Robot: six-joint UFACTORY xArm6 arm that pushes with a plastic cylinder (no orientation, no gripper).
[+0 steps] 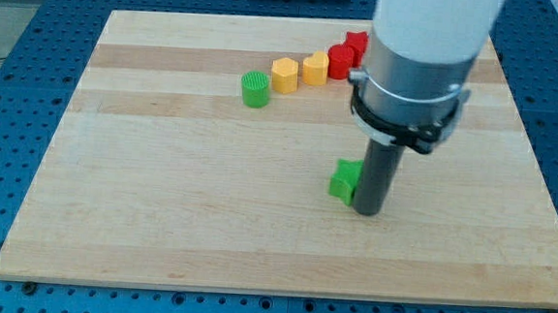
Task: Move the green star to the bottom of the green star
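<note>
No gripper, just rod: my tip (368, 210) touches green star (344, 180) on its right, centre-right of bench (158, 236). Risk: off-centre push spins star or tip slips past; target wording unclear w/ one star.
</note>
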